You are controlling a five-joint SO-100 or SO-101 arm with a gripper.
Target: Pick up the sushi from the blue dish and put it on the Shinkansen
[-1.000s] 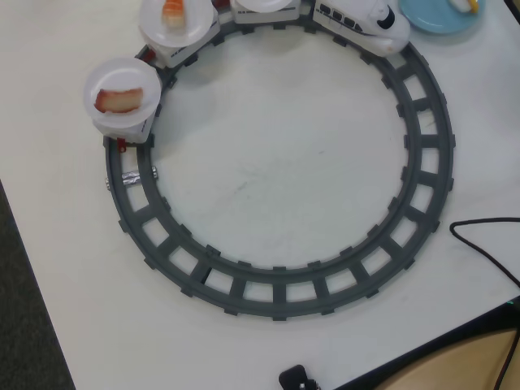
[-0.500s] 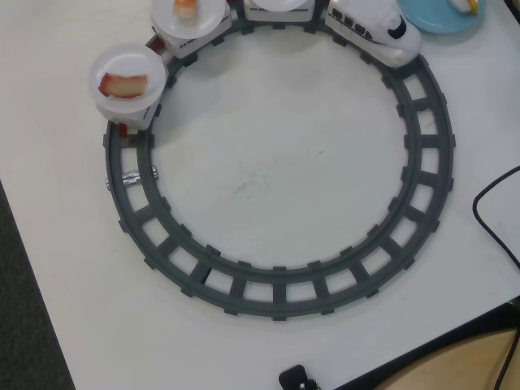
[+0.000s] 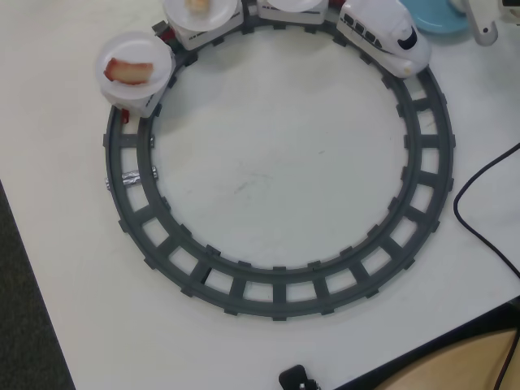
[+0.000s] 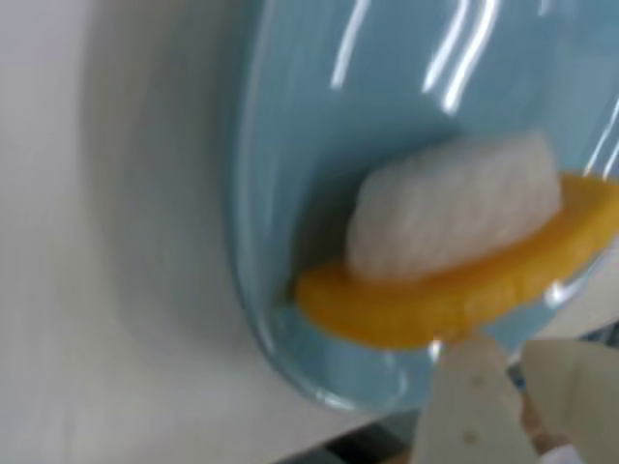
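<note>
In the wrist view the sushi [image 4: 455,290], a white rice block on a yellow strip, lies in the light-blue dish [image 4: 319,116] near its rim. My gripper [image 4: 517,353] is at the bottom right, its fingertips over the dish rim, at the sushi's edge. Its two white fingers [image 4: 474,406] are close together and hold nothing. In the overhead view only an edge of the blue dish [image 3: 435,16] and a white part of my gripper [image 3: 485,28] show at the top right; the sushi is hidden there. The white Shinkansen [image 3: 386,36] stands on the track beside the dish.
The grey ring track [image 3: 276,288] fills the table's middle. Behind the train are cars with white plates: one [image 3: 154,53] holds a red-pink sushi [image 3: 127,72], one [image 3: 213,23] a pale beige piece, and one [image 3: 292,4] is cut off. A black cable [image 3: 479,203] runs at the right.
</note>
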